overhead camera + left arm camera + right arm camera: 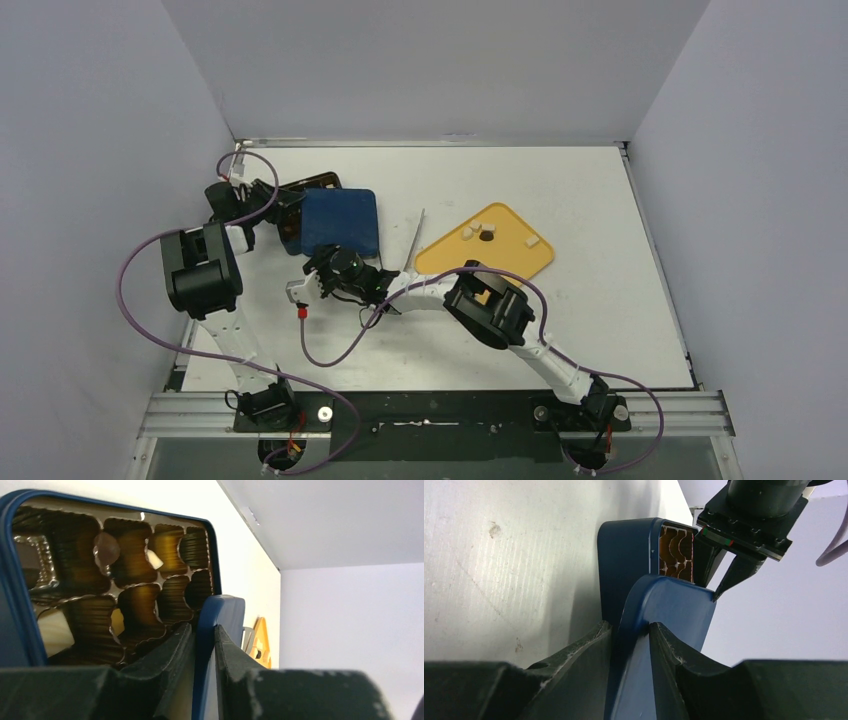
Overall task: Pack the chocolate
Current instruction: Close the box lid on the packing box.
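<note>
Both arms are on the blue lid [340, 222], at the far-left part of the tabletop [600, 300].

Left gripper [203, 626]: fingers pressed onto the lid's edge from either side, lid rim wedged between them. It is pinching the lid.

Right gripper [629, 625]: same on another edge, with the lid rim clamped between its two fingers. The right wrist view shows the left gripper's fingertip at the lid's far corner.

The lid sits tilted, not seated. It leans against the blue box [626, 555], which lies just beside it toward the far-left corner. The box is open on the side facing the left wrist camera. The gold-brown corrugated insert [135, 610] is visible, with many cups.

Chocolate [52, 630], in the box: a cream block in a near-left cup, a small cream piece [155, 560] in a cup further back, and a rounded pale-brown piece [106, 550] beside that. Other cups are too dark to call.

Chocolate on the yellow tray [450, 255], right of the tabletop's centre and well apart from the box: two cream pieces [472, 231] close together, a dark piece [487, 235] just beside them, and one more cream piece [532, 240] toward the tray's right edge.

The metal tongs [416, 238] lie on the tabletop between the lid and the tray, and neither gripper touches them.

The right arm's forearm crosses over the tray's near corner in the top view.
</note>
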Robot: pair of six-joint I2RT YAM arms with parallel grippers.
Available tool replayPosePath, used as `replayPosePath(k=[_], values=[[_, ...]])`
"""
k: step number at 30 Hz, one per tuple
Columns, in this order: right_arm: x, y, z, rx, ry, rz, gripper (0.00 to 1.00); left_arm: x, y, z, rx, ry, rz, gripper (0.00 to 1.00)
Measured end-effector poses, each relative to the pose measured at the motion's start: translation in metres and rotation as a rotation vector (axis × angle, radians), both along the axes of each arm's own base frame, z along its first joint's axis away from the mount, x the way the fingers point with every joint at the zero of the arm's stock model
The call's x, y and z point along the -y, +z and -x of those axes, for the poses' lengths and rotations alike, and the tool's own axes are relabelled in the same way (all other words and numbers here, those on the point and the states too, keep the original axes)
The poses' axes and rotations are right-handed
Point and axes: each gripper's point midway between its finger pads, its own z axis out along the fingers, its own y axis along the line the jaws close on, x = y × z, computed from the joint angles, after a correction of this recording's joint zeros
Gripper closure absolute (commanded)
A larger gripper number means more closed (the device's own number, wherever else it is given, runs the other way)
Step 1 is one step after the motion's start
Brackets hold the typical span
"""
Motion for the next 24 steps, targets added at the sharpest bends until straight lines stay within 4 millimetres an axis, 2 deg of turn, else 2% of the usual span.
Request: replayPosePath(k=[4,10,17,21,24], values=[[-0.001,0.002,-0.001,0.005,-0.001,-0.009,0.64,0.0,0.008,-0.001,0.03,-0.01,0.012,0.99],[-0.001,0.004,-0.001,0.008,-0.002,-0.013,0.55,-0.01,0.01,-0.001,0.032,0.009,0.024,1.0],[0.009,0.0,0.001,0.008,-0.009,-0.003,0.3,-0.021,0.017,-0.003,0.043,0.039,0.055,1.0],[0.018,0.012,0.004,0.017,-0.016,-0.014,0.24,-0.027,0.025,-0.006,0.062,0.052,0.062,1.0],[0.027,0.028,0.008,0.017,-0.021,-0.039,0.19,-0.033,0.033,-0.01,0.081,0.057,0.058,1.0]])
